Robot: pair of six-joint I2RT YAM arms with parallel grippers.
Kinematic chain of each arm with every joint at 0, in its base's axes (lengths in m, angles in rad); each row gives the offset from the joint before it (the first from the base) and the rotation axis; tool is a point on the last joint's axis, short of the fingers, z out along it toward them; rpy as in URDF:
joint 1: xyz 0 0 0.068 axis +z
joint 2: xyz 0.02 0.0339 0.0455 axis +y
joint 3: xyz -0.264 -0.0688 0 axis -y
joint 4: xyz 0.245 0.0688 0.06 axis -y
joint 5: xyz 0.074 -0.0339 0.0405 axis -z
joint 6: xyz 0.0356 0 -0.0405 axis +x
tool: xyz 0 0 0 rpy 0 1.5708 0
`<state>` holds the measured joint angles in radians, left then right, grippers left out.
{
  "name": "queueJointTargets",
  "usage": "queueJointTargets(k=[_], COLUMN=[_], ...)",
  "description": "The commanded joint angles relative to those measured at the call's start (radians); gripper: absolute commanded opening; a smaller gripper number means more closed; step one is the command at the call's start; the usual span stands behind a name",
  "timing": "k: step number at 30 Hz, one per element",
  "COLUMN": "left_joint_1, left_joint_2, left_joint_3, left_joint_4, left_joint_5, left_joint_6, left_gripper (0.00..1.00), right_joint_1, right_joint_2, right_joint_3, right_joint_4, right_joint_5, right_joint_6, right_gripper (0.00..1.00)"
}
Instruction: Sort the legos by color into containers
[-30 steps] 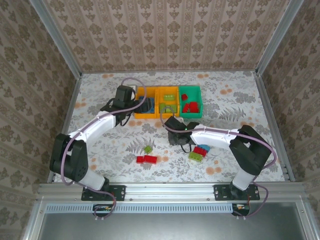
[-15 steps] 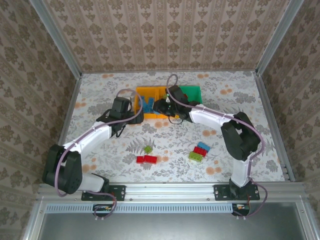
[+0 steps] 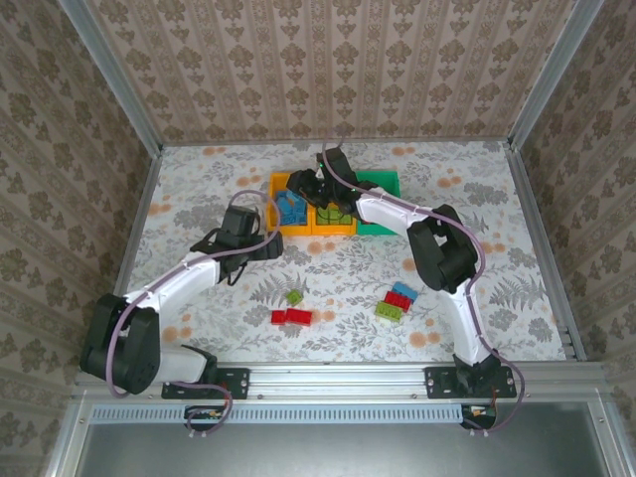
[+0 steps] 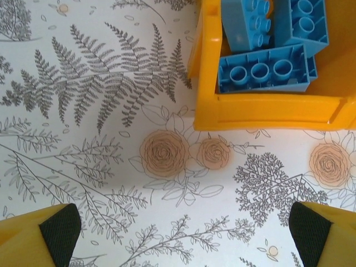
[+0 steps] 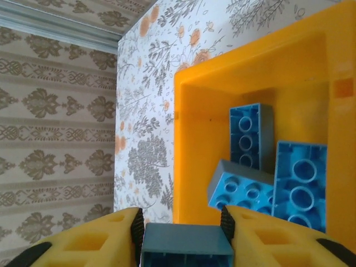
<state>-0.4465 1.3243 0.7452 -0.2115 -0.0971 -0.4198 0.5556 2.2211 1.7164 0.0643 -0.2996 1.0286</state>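
Observation:
Three containers stand in a row at the back: an orange bin (image 3: pixel 279 221) with blue legos (image 3: pixel 291 208), an orange bin (image 3: pixel 334 228) with lime green ones, and a green bin (image 3: pixel 383 183). My right gripper (image 3: pixel 301 187) hangs over the blue-filled bin (image 5: pixel 189 150), opening around a blue lego (image 5: pixel 186 245) between both pads above several blue bricks (image 5: pixel 250 136). My left gripper (image 3: pixel 266 242) stands wide open and empty (image 4: pixel 183 239) over bare table, just in front of that bin's corner (image 4: pixel 261 114). Loose legos lie nearer: green (image 3: pixel 295 296), red (image 3: pixel 291 317), and a blue, red and green cluster (image 3: pixel 397 301).
The table has a floral cover and is fenced by an aluminium frame (image 3: pixel 328 373) and patterned walls. The right arm (image 3: pixel 437 243) arches across the right-centre of the table. The loose bricks lie between the two arm bases.
The right arm swung from the table's middle up over the left orange bin, carrying the blue lego. The left gripper drew back from that bin toward the near left, staying open.

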Motion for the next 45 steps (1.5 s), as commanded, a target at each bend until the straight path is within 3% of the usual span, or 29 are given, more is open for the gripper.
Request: queueJointTargets(k=[1, 5, 10, 15, 20, 26, 32, 45], left_joint_1=[-0.04, -0.075, -0.091, -0.09, -0.09, -0.087, -0.087, -0.087], left_joint_2=[-0.02, -0.021, -0.041, -0.075, -0.109, -0.125, -0.084, -0.06], left_joint_3=[-0.025, -0.042, -0.059, -0.084, -0.112, -0.122, -0.104, -0.113], left_joint_4=[-0.021, -0.031, -0.023, -0.032, -0.041, -0.028, -0.015, -0.004], left_joint_5=[0.048, 0.036, 0.031, 0.007, -0.022, -0.027, 0.002, 0.01], left_joint_6=[-0.055, -0.062, -0.062, -0.059, -0.066, -0.063, -0.066, -0.073], left_gripper=[1.0, 1.0, 1.0, 1.0, 1.0, 1.0, 1.0, 1.0], right_joint_1=[-0.007, -0.008, -0.005, 0.0, 0.003, 0.001, -0.003, -0.008], right_joint_2=[0.029, 0.012, -0.072, -0.232, -0.477, -0.766, -0.904, -1.016], right_joint_3=[0.046, 0.036, -0.046, -0.205, -0.429, -0.72, -0.891, -1.071], right_joint_4=[-0.021, -0.029, 0.005, -0.055, -0.309, -0.553, -0.672, -0.692], right_joint_5=[-0.005, -0.007, -0.037, -0.04, 0.171, 0.471, 0.51, 0.567], right_joint_6=[0.003, -0.016, -0.045, -0.19, -0.402, -0.5, -0.463, -0.377], right_gripper=[0.55, 0.71, 0.74, 0.75, 0.76, 0.77, 0.78, 0.75])
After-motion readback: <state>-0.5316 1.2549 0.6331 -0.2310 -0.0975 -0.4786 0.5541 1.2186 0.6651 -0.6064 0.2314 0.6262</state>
